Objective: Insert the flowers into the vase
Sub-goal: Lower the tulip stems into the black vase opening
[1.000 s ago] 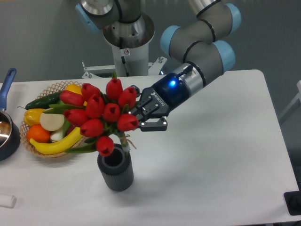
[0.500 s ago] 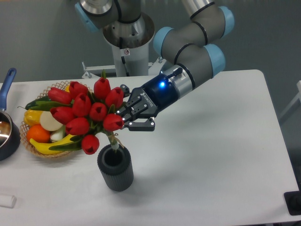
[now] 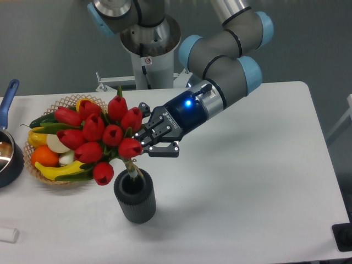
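Black two-finger gripper [image 3: 147,144] on grey-and-blue UR5e arm [image 3: 220,71], clamped on stems of bunch of red tulip heads w/ green leaves [image 3: 99,137], just behind the heads. Blue light lit on wrist. Bunch tilted, heads leaning left, stem ends down inside round mouth of small dark grey ribbed cylinder vase [image 3: 135,198]. Vase upright on white table [image 3: 247,192], near edge, left of centre. Heads overhang woven basket of fruit & veg [image 3: 52,151] at left. Blue-handled dark pot [image 3: 8,148] at far-left edge. Small white object [image 3: 8,235] at near-left corner, type unclear.
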Motion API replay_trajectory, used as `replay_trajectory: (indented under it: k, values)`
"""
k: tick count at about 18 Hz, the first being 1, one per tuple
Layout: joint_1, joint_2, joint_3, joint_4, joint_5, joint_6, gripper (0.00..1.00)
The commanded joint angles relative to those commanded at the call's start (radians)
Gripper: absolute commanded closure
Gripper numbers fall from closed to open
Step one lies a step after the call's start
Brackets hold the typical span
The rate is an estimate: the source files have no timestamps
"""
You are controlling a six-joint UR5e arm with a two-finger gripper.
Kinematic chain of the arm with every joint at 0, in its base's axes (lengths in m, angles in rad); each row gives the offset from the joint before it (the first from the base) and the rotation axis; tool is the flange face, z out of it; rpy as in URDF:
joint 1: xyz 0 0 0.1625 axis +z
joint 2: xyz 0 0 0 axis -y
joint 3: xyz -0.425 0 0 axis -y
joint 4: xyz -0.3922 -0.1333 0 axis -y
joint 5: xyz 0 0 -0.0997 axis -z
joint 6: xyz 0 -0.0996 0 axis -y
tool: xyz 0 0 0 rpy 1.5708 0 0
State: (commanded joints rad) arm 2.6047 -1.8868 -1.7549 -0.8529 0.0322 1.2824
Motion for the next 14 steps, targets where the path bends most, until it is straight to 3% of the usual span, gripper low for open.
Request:
replay_trajectory:
  k: [14]
  values:
    - [-0.012,-0.063,-0.006,0.009,0.015,0.012,0.85]
